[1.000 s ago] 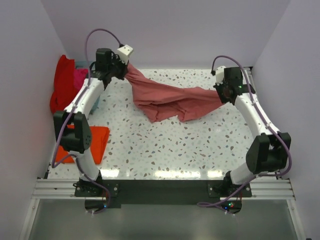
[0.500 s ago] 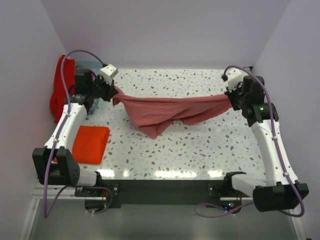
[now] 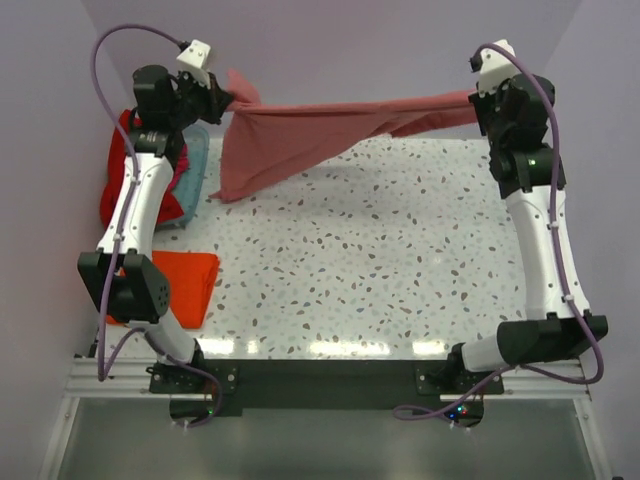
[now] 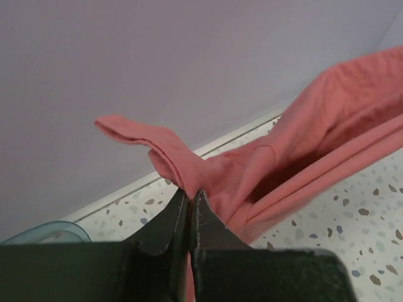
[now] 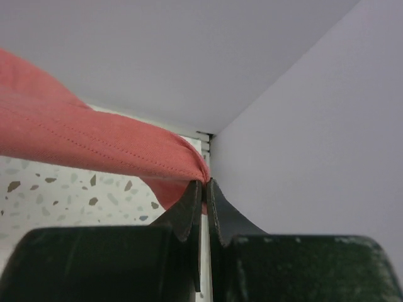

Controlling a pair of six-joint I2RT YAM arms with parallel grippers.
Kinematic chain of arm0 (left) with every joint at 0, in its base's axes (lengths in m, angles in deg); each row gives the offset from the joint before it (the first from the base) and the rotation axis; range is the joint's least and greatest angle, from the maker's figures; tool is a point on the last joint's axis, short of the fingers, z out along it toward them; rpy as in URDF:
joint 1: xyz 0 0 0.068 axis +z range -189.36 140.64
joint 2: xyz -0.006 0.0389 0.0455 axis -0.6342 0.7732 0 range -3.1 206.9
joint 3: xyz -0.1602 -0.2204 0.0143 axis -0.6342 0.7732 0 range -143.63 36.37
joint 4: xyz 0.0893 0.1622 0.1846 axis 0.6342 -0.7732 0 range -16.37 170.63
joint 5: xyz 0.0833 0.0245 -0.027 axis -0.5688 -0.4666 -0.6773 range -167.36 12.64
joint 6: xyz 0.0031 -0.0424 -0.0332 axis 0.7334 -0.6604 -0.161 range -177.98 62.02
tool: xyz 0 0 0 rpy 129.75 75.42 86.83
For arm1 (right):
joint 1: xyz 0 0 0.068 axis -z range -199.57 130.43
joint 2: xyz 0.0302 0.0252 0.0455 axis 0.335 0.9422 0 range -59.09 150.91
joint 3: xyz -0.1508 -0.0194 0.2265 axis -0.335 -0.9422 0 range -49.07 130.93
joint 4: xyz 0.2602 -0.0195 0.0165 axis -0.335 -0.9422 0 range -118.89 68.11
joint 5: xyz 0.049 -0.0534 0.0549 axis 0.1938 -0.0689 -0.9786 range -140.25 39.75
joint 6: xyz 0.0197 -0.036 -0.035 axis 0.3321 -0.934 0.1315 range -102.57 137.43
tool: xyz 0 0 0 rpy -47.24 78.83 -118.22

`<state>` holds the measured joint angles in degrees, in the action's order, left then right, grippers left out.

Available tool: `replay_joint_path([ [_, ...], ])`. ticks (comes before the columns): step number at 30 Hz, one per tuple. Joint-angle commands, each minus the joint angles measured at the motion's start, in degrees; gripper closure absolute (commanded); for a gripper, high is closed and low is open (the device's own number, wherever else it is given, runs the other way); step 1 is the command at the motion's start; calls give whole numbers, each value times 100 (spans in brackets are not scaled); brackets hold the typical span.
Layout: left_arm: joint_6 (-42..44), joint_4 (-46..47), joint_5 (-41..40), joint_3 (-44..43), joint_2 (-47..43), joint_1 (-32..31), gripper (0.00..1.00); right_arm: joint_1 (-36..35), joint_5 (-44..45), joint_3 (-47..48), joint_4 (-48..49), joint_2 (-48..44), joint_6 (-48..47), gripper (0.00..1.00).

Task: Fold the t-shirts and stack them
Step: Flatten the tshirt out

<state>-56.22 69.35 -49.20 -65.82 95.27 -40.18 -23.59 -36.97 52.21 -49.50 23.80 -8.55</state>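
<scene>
In the top view, the dusty rose-pink t-shirt (image 3: 300, 135) is held in the air along the far side of the table (image 3: 400, 260), stretched from about 11 o'clock to 1 o'clock. One end is pinched by the left gripper (image 3: 228, 98) and the other by the right gripper (image 3: 477, 97). A loose flap hangs down toward the tabletop near 10 o'clock. A bright orange t-shirt (image 3: 185, 285) lies folded flat at 8 o'clock. A red t-shirt (image 3: 112, 200) is heaped unfolded at the pale blue basket (image 3: 197, 150) around 9 to 10 o'clock.

In the left wrist view, the left gripper (image 4: 191, 196) is seen with its jaws pressed together on a bunched edge of the pink cloth, which trails off toward 2 o'clock.

In the right wrist view, the right gripper (image 5: 202, 187) is likewise clamped on a stitched hem, and the cloth runs off toward 10 o'clock.

One shirt appears to be finished. The pink one is judged to be only lifted for spreading, with its folding not yet begun. The red shirt has yet to be handled, and no stack has been built.
</scene>
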Motion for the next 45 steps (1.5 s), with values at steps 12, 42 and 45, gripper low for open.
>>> replay_joint_path([
  [12,4364,-3787,1912,4855,-3226,82,80,93,-2327,-3051,-3214,-3147,-2630,100],
  [42,1670,-2975,366,3214,-889,425,41,-3579,-2787,-1304,-914,1949,-120,38],
  [45,1600,-3020,391,3293,-1082,626,41,-3957,-2874,-988,-430,2414,4,42],
])
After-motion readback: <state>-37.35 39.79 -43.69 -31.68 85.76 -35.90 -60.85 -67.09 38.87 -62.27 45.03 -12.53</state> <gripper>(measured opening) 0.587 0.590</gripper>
